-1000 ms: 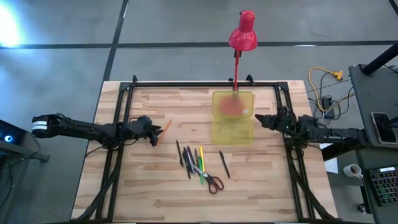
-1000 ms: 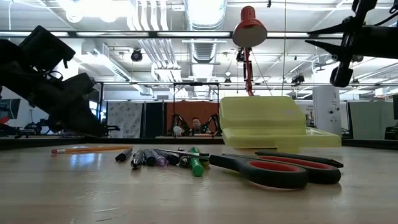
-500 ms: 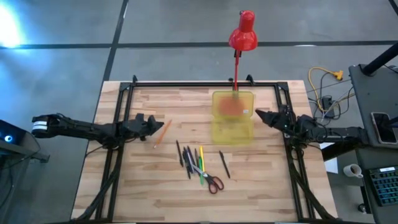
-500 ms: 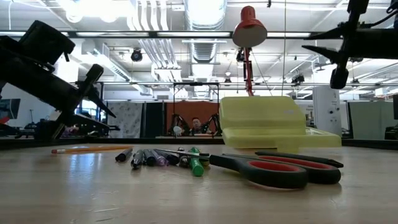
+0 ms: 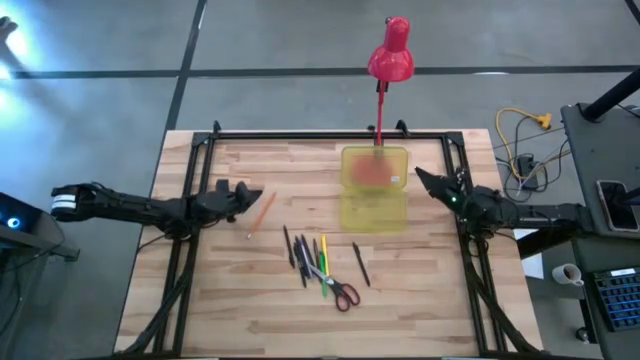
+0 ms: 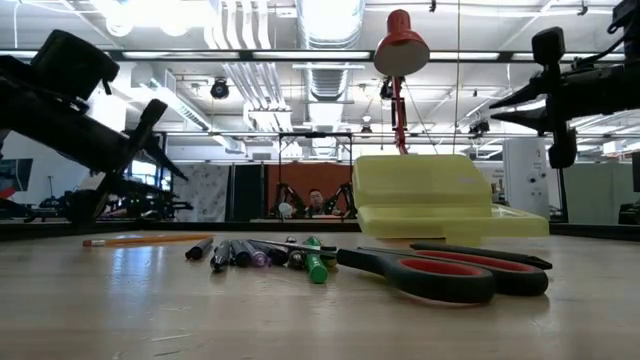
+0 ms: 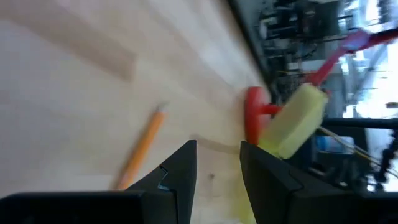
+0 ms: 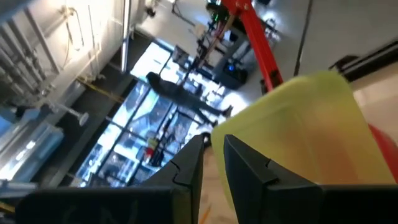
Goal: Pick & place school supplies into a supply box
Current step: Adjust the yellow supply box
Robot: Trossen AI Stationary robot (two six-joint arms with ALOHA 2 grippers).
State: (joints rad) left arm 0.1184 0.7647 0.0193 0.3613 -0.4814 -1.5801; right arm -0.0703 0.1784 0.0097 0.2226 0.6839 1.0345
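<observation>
The yellow-green supply box (image 5: 375, 190) sits open near the table's far edge, with its lid (image 6: 420, 180) raised over the base. An orange pencil (image 5: 261, 212) lies flat and alone on the wood. Several pens and pencils (image 5: 308, 257) lie side by side at mid-table, with one dark pen (image 5: 360, 265) apart and red-handled scissors (image 5: 343, 294) nearer the front. My left gripper (image 5: 255, 193) is open and hovers just beyond the orange pencil (image 7: 140, 152), touching nothing. My right gripper (image 5: 417, 174) hangs in the air to the right of the box (image 8: 298, 124), with a narrow gap between its fingers.
A red desk lamp (image 5: 390, 55) stands behind the box, with its round base (image 7: 254, 121) right by the lid. A black frame (image 5: 300, 134) runs along the table's far edge and sides. Bare wood (image 5: 240, 300) lies in front of the pens.
My left gripper has risen off the table by the orange pencil and drawn back a little toward the far edge; the pencil stays flat on the wood. My right gripper has swung slightly toward the far edge and come lower beside the box.
</observation>
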